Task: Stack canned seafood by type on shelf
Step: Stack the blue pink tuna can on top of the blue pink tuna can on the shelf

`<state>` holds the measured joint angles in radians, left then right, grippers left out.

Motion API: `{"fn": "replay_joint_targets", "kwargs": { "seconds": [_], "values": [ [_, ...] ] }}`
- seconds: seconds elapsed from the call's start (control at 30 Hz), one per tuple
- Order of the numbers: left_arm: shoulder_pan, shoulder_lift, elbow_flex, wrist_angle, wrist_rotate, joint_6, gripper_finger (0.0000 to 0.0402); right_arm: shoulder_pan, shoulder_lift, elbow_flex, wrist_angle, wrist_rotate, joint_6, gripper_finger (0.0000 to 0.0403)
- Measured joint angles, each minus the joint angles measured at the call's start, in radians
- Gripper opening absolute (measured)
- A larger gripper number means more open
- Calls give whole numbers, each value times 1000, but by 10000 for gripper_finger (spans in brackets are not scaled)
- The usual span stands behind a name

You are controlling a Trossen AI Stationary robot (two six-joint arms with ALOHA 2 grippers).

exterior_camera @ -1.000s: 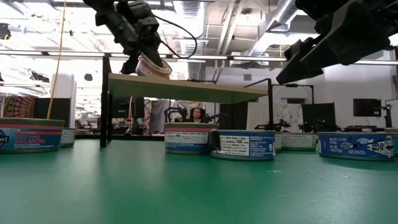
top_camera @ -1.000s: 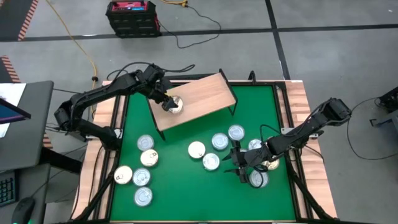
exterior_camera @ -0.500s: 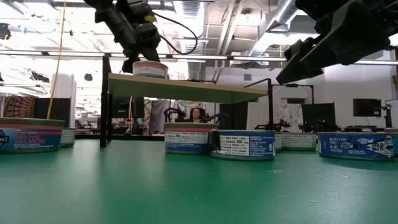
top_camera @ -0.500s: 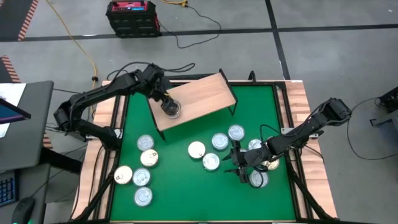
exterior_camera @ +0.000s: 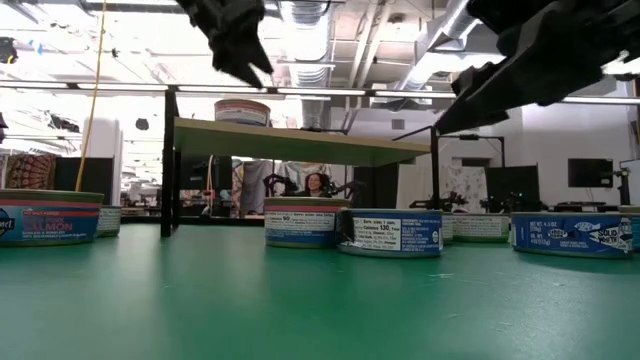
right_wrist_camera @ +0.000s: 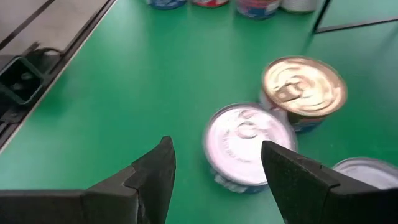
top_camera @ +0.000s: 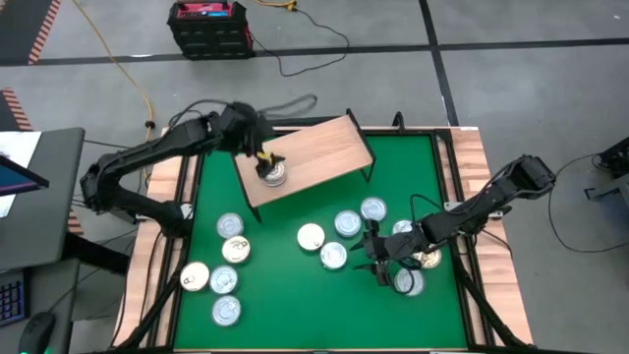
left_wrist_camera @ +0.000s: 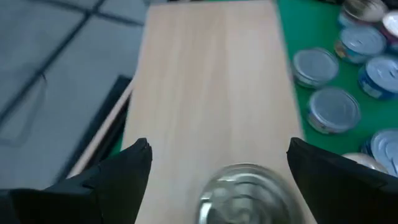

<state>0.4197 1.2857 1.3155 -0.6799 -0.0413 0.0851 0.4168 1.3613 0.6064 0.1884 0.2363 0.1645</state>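
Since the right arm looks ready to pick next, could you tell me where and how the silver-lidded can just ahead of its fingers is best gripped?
Grip the silver-lidded can across its short round side wall, coming straight down from above with the right gripper open. It sits flat, lid up, so the wall is the only hold. The gold-lidded can crowds one side, so set the fingers across the free sides.

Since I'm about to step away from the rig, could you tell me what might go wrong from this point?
The single tin on the shelf sits near its end, close to the edge, so the open left hand pulling away could nudge it off. The open right hand hovers over crowded tins; closing on the silver-topped tin may bump the gold-topped tin touching it.
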Motion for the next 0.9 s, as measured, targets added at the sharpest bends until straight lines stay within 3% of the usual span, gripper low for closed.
{"fn": "replay_joint_targets", "kwargs": {
  "seconds": [0.23,0.5,0.7,0.9],
  "values": [
    [-344,-25,-22,4,-257,10,357,-69,0,0,-2,0,-9,265],
    [-744,-24,-148,40,-565,-103,357,-89,0,0,-2,0,-11,265],
    [-939,4,-257,112,-743,-121,357,-86,0,0,0,0,-16,265],
    [-1035,161,-273,234,-876,-1,357,-77,0,0,-2,-1,-16,265]
  ]
}}
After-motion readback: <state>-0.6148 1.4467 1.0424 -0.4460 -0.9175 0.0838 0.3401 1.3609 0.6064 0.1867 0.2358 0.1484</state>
